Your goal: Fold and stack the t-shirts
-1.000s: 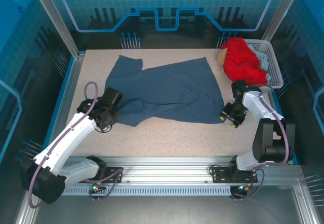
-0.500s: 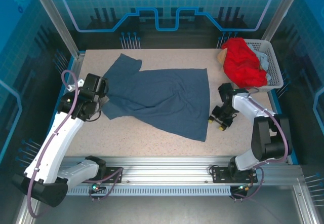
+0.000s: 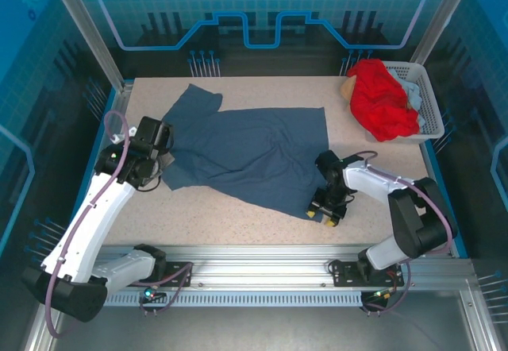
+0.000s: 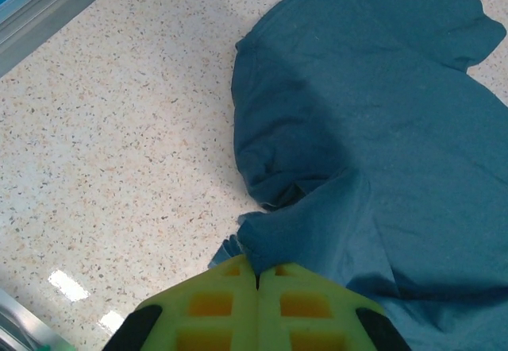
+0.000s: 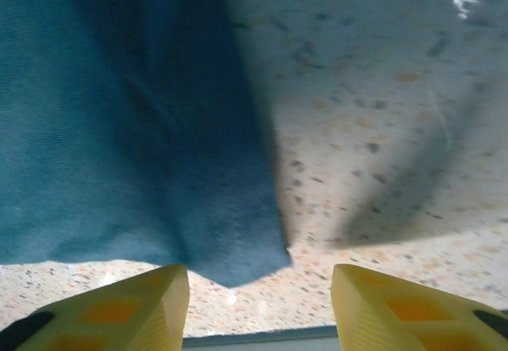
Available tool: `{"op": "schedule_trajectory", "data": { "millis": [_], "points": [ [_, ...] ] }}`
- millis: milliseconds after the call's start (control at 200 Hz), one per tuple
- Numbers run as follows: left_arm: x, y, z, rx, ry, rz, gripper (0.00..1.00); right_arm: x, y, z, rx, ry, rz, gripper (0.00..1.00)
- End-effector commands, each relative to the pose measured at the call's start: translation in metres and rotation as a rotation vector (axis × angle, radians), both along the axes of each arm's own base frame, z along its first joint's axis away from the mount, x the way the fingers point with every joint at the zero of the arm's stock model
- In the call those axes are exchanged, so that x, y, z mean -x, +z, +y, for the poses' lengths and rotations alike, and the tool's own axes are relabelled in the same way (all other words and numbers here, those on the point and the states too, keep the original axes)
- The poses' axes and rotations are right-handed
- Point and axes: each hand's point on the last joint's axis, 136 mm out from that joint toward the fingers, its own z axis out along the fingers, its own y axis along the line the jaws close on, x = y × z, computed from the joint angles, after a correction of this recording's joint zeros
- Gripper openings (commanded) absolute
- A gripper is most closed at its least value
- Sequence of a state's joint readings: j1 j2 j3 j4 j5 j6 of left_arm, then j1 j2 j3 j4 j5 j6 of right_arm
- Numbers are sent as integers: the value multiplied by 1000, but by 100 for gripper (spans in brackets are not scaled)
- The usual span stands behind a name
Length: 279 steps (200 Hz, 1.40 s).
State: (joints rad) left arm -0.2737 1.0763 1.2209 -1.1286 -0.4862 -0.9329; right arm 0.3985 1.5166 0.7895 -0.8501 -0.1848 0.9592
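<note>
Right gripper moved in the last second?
Yes: the right gripper went down-left in the top view, farther from the white basket.

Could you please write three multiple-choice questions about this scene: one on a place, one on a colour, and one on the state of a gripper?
1. Where is the red t-shirt?
A. On the floor
B. Hanging on the frame
C. In the white basket

2. What colour is the spread-out t-shirt on the table?
A. Green
B. Slate-blue
C. White

3. How is the right gripper?
A. Open
B. Shut on a cup
C. Shut on a pen

Answers:
1 C: the red cloth is heaped in the basket at the far right corner.
2 B: the top view and both wrist views show dusty blue cloth.
3 A: the right wrist view shows its fingers wide apart at the shirt's corner.
</note>
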Motion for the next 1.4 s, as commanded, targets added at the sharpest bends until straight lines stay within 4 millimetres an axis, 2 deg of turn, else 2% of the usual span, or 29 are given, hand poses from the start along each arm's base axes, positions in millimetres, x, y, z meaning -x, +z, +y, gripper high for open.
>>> {"op": "schedule_trajectory", "data": {
  "millis": [0, 90, 160, 235, 315, 370, 500, 600, 700, 800, 885, 1065, 1135, 1200, 1276, 1336, 1391],
  "points": [
    [2, -4, 0, -4, -23, 20, 0, -7, -7, 9, -4, -3, -5, 46],
    [0, -4, -1, -4, -29, 17, 0, -10, -19, 11, 4, -2, 14, 37],
    [-2, -2, -2, -7, -37, 13, 0, -17, -21, 12, 12, 3, 9, 18],
    [-8, 6, -2, -11, -46, -5, 0, -32, -10, 9, 41, 22, -55, 0],
    [-18, 22, -3, -17, -58, -45, 0, -70, 32, 8, 78, 71, -223, 0],
    [-28, 36, -3, -15, -60, -83, 0, -96, 69, 3, 107, 109, -338, 0],
    [-52, 87, 0, -16, -60, -208, 0, -150, 157, -1, 98, 142, -586, 0],
    [-67, 135, 4, -32, -70, -317, 0, -179, 220, -9, 82, 141, -744, 0],
    [-70, 183, 11, -60, -63, -420, 0, -196, 276, -21, 51, 109, -882, 0],
    [-62, 228, 17, -94, -69, -529, 0, -200, 326, -32, 18, 92, -1013, 0],
    [-46, 257, 25, -136, -61, -600, 0, -193, 363, -39, -12, 89, -1116, 0],
    [8, 320, 44, -219, -29, -814, 0, -148, 435, -50, -59, 84, -1364, 0],
    [27, 346, 48, -237, -21, -920, 0, -130, 456, -50, -85, 75, -1448, 0],
    [36, 367, 49, -243, -15, -1004, 0, -120, 469, -50, -113, 56, -1499, 0],
    [29, 380, 46, -242, -24, -1040, 0, -120, 475, -46, -162, 27, -1509, 0],
    [7, 380, 39, -231, -49, -1012, 0, -127, 475, -40, -203, 14, -1505, 0],
    [-21, 373, 31, -220, -74, -958, 0, -137, 474, -36, -212, 10, -1503, 0]
  ]
}}
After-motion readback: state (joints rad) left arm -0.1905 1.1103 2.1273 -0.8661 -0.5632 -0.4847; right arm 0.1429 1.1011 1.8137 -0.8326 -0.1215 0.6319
